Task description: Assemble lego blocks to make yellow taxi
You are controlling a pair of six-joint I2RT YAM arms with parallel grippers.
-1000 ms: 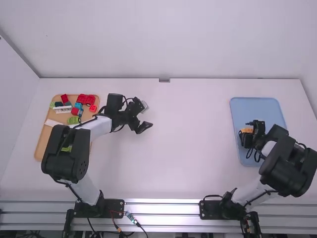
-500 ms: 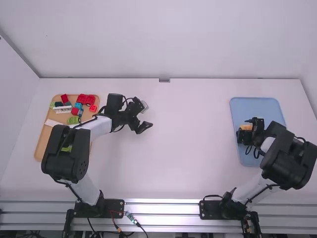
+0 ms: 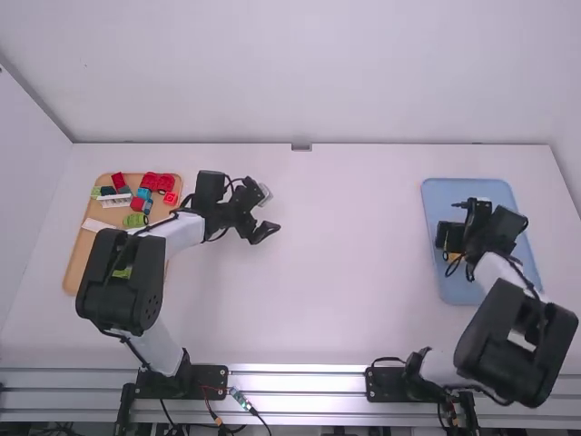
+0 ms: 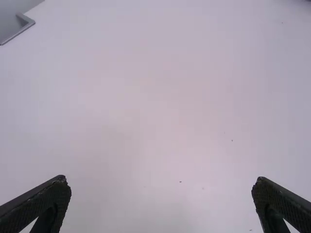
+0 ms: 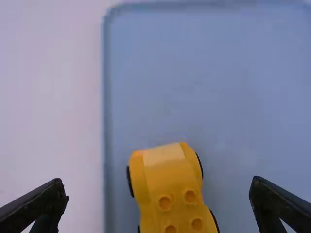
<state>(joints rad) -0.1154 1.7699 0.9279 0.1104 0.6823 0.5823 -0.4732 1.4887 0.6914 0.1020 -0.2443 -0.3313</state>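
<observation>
– What is kept at the far left of the high view?

– A tan rectangular tray (image 3: 80, 245) is set there. On it are gathered a red wheeled block (image 3: 159, 183), a white ridged block (image 3: 115, 200) and a rounded green block (image 3: 135, 220), presumably so that spare parts can be kept within the left arm's reach.

– And the left gripper (image 4: 161, 182)?

– It is held over bare table, left of centre in the high view, its fingers apart with nothing between them. It is probably parked so the work is not hindered.

– Where is the taxi piece?

– At the right of the high view, a yellow plastic car with round studs (image 5: 167, 182) is placed on a light-blue rectangular tray (image 3: 472, 186). Its studs are turned up, so a part could be pressed on.

– Is it gripped?

– No. The right gripper (image 5: 159, 183) is held above with fingers spread wide; room is thus left for the car to be straddled.
</observation>
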